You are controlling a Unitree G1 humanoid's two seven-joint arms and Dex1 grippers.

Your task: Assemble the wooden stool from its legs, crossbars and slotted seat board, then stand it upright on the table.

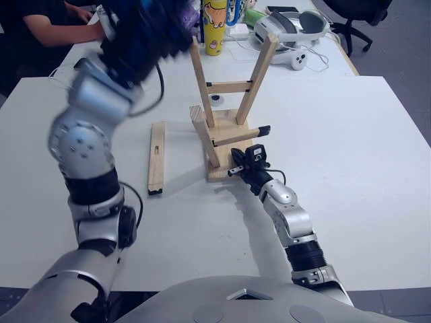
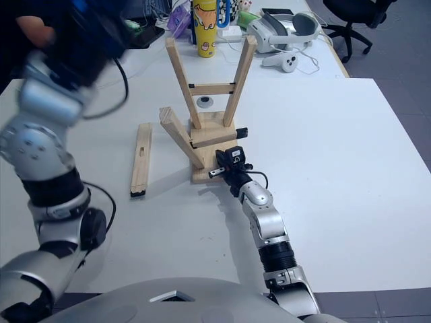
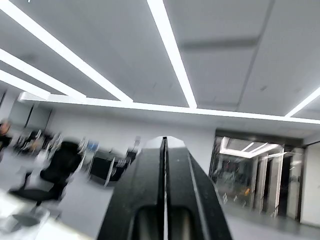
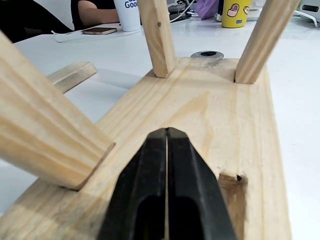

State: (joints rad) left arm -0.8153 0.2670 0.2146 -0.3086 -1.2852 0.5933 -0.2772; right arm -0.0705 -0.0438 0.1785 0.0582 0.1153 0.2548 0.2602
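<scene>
My right gripper (image 4: 166, 132) is pinched closed on nothing, tips over the seat board (image 4: 200, 110) — it lies underside-up on the table (image 1: 350, 148), three legs (image 1: 200, 77) in it. A loose leg (image 1: 156, 157) lies alongside. Left gripper (image 3: 165, 141) — closed too, raised high.

left gripper (image 1: 148, 27) motion-blurred, cut by top edge, seat board (image 1: 227, 122) partly behind legs (image 1: 202, 81)

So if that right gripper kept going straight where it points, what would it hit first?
Most likely the seat board: the right gripper, fingers shut, points low across it toward the gap between the two far legs; depth is unclear.
</scene>
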